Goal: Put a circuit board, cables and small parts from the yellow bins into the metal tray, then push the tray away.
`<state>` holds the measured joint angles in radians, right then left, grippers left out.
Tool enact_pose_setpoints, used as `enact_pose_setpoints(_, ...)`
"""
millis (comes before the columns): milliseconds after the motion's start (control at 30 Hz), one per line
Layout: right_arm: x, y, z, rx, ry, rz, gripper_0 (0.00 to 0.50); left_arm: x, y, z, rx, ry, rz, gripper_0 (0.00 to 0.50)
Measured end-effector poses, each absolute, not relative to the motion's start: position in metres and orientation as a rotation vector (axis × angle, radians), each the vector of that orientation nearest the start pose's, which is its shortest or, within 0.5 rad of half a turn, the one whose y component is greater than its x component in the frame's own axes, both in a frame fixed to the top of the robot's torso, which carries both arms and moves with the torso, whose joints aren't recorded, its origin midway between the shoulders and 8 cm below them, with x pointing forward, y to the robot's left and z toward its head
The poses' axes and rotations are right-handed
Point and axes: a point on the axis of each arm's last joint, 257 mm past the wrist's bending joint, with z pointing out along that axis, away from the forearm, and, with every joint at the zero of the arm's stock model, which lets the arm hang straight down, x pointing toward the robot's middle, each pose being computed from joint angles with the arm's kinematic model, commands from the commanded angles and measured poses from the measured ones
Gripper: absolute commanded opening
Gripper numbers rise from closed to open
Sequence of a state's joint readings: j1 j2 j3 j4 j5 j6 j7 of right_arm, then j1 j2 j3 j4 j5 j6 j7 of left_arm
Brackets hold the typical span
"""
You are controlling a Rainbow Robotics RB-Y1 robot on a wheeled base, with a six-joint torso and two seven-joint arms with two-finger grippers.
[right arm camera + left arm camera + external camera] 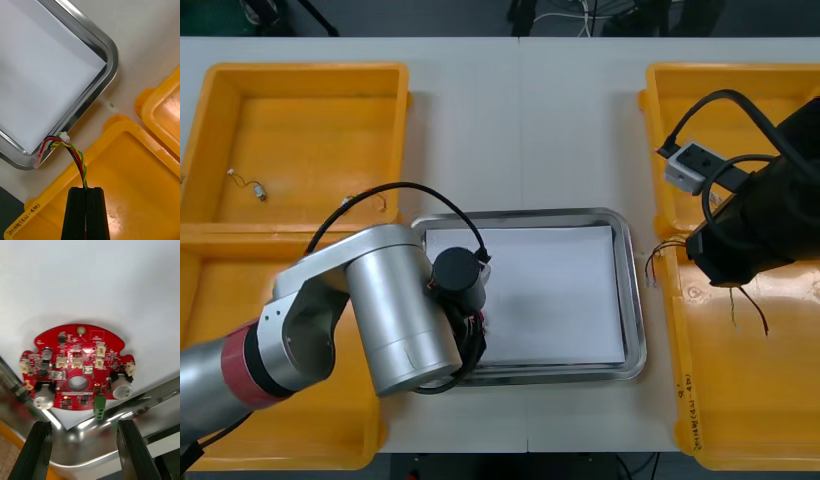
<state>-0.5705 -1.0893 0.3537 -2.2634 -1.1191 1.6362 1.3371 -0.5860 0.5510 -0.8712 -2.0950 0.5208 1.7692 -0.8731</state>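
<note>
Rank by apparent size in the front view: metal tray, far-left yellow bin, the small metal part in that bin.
1. metal tray and far-left yellow bin: about alike, so unranked.
2. small metal part: clearly smallest.

L arm (pixel 330 320) reaches in from lower left, forearm angled inward, wrist pointing down. L hand (pixel 82 423): fingers spread wide apart. R arm (pixel 765 215) comes in from the right edge. R hand (pixel 87 189): fingers pinched together on thin cable (pixel 77 159).

bright even light, glare on metal tray (pixel 88 429) rim
</note>
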Motion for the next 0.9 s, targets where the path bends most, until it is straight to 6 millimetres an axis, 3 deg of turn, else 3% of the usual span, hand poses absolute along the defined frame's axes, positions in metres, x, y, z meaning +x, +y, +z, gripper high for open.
enact_pose_setpoints(233,0.388,-0.186,-0.159,-1.106,2.462,-0.07,0.0,0.357,0.106,-0.259,0.627,2.777,0.118,0.5)
enact_pose_setpoints(633,0.394,-0.12,-0.172,-1.21,2.387,0.008,0.0,0.388,0.1,-0.202,0.522,2.73,-0.029,0.5)
enact_pose_setpoints(900,0.398,-0.094,-0.189,-1.28,2.326,-0.017,0.0,0.405,0.11,-0.175,0.418,2.705,-0.108,0.5)
